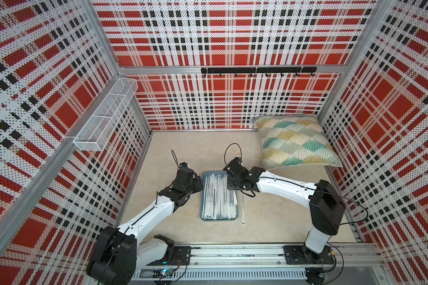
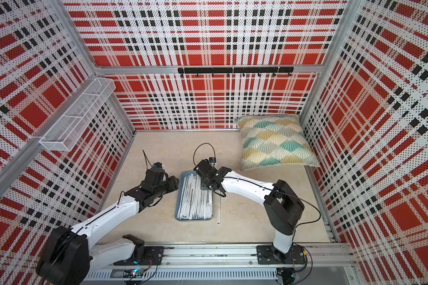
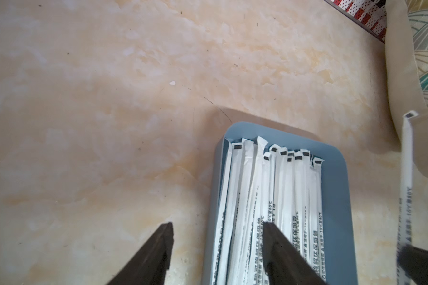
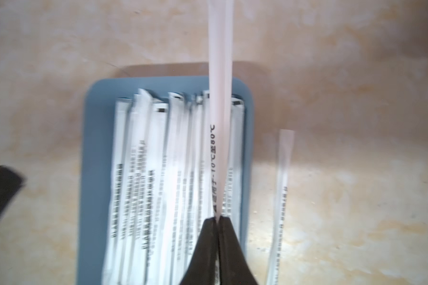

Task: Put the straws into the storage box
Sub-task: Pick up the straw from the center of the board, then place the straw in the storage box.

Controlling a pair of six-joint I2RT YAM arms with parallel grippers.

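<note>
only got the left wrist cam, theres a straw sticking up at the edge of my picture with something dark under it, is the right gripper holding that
Observer: Yes. In the right wrist view the right gripper is shut on a straw, pinched near its middle, with one end reaching out over the storage box.
Operator: ok, any not in the box yet
Observer: One. In both top views a loose straw lies flat on the table just outside the box, on the right arm's side and roughly parallel to the box's long edge.
</note>
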